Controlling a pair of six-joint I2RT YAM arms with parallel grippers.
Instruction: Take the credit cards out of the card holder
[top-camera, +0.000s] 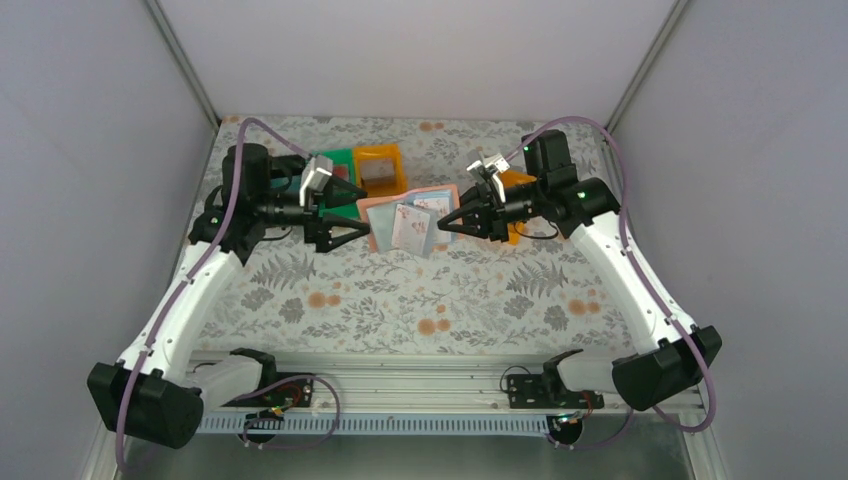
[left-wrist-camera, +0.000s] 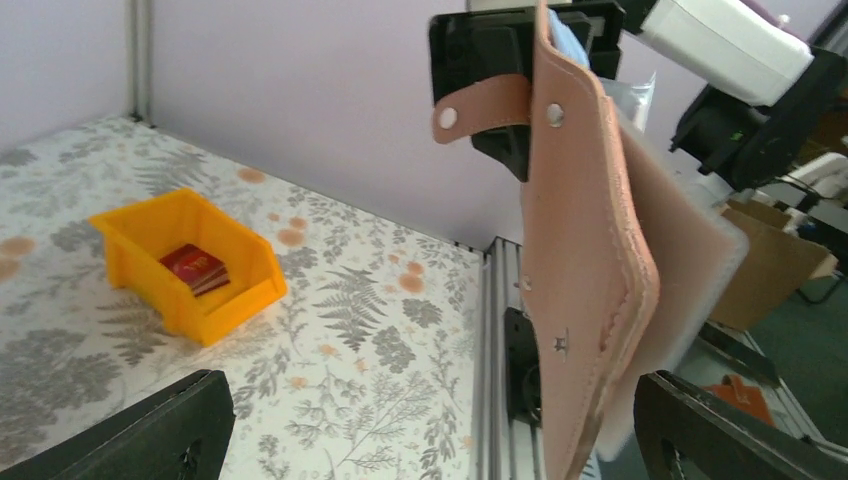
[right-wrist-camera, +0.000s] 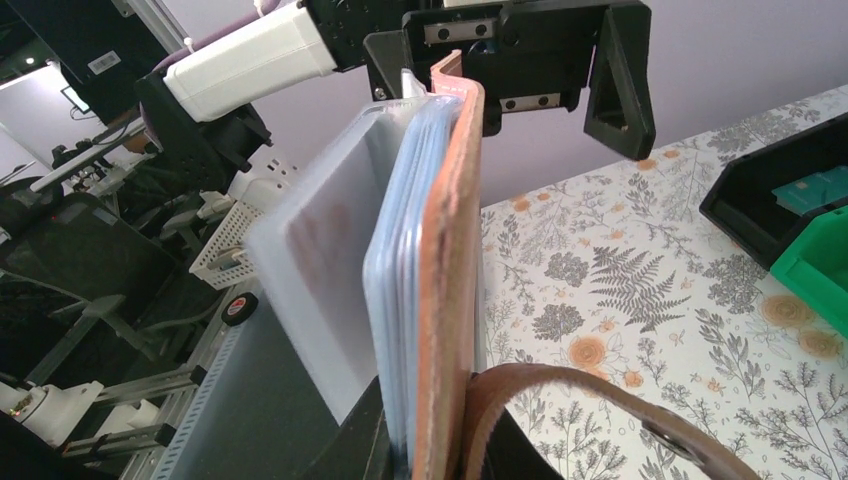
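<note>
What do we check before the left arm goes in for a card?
1. Grip: right gripper shut on the card holder: ok.
2. Free hand: left gripper open, nothing in it: ok.
3. Line-up: holder hangs between the left fingers in the left wrist view, nearer one side: ok.
4. Something to pull: a whitish sheet stands out from the sleeves; card or empty sleeve: cannot tell.
5. Snag: closing tab sits at the held end, away from the left fingers: ok.
6. Drop spot: orange bin holds a dark red card, with room left: ok.
</note>
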